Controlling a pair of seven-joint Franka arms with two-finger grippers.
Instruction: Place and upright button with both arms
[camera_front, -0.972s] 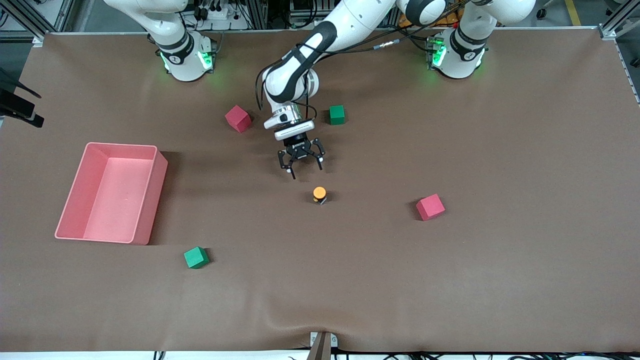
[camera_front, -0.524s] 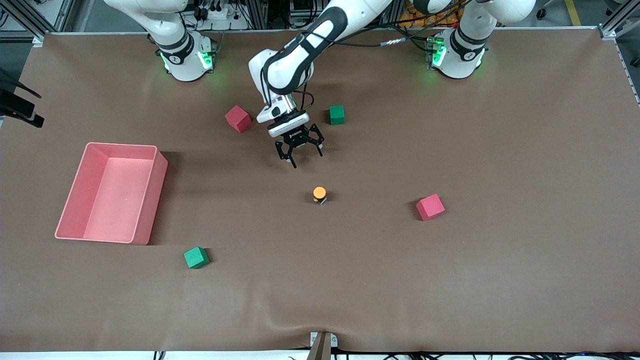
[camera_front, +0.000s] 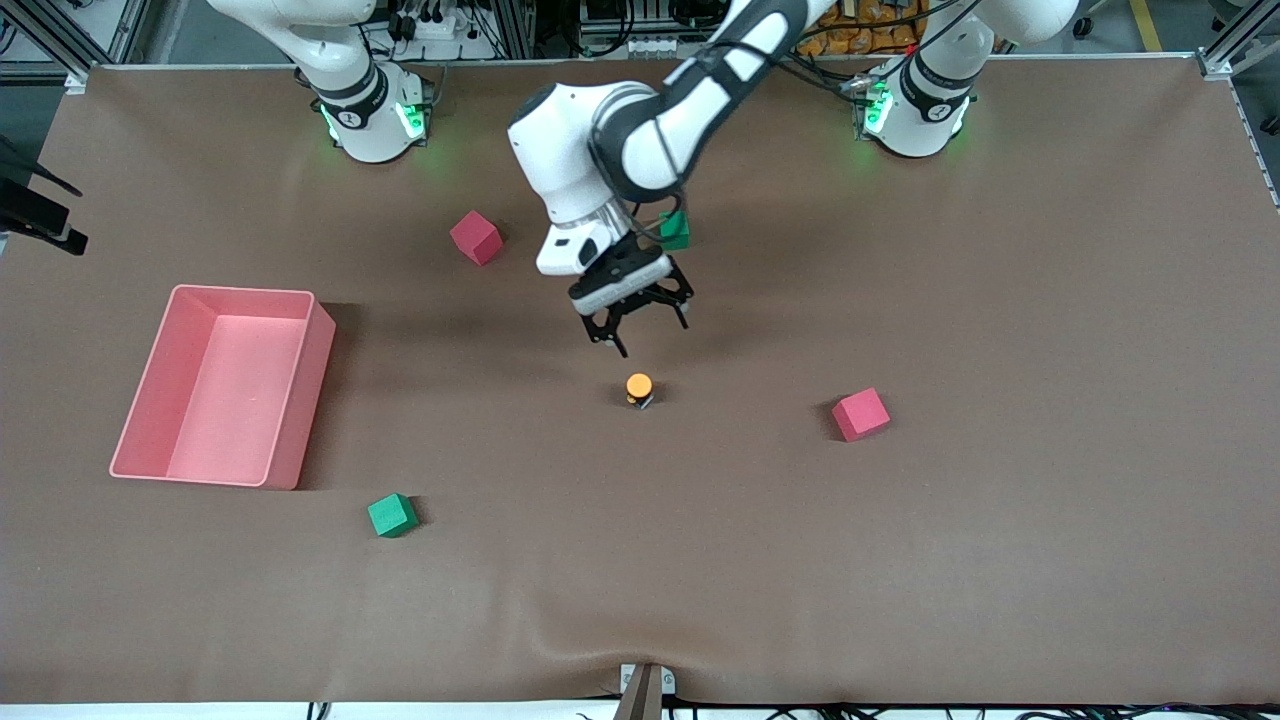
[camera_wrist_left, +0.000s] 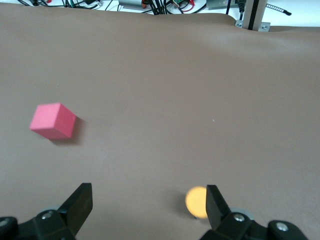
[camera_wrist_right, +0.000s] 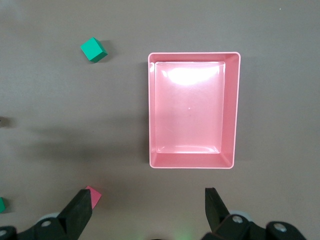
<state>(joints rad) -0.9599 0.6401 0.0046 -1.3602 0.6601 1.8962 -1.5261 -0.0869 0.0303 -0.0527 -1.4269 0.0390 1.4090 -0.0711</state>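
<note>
**Front view: button stands free on the tabletop**

Front view shows the left gripper (camera_front: 636, 318), fingers apart, over the tabletop (camera_front: 1000, 500) near the button (camera_front: 640, 388), which stands upright, untouched. Right gripper (camera_wrist_right: 145, 212), fingers apart, waits high above the pink bin (camera_wrist_right: 192, 110).

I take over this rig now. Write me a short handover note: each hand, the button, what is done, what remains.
Left hand: open, holds nothing, in the air over bare table just short of the button.
Right hand: open, holds nothing, waiting high above the pink plastic bin.
Small orange-capped push-button on a black body: mid-table, standing upright, orange cap up, free of both hands.
Done: button is placed and upright.
Left: probably only pull the arms away; confirm it stands steady.
</note>
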